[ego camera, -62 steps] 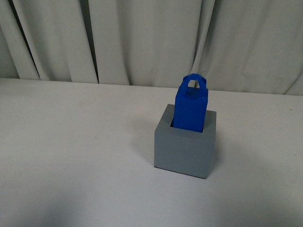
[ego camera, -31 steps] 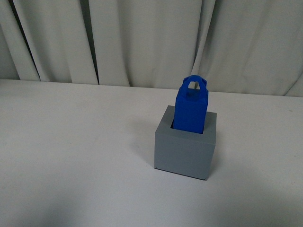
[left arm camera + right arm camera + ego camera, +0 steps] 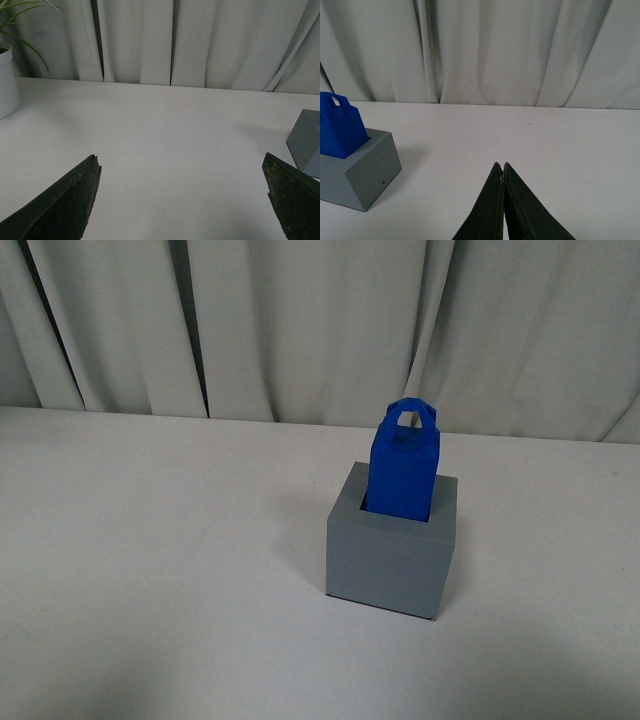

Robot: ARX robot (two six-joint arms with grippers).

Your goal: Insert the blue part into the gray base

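From the front, the bright blue tall block with a little loop handle (image 3: 403, 465) stands upright inside the square hole of the matte gray cube base (image 3: 391, 555) on the smooth white table (image 3: 150, 560). No arm shows here. The job looks done, so the best thing now is to keep both arms well away and not bump the block. From the left wrist, the left gripper (image 3: 182, 192) has its two dark pointed fingers spread wide with nothing between them, and only a corner of the gray base shows at the edge. From the right wrist, the right gripper (image 3: 504, 167) has its fingers pressed together, empty, well apart from the blue block and base.
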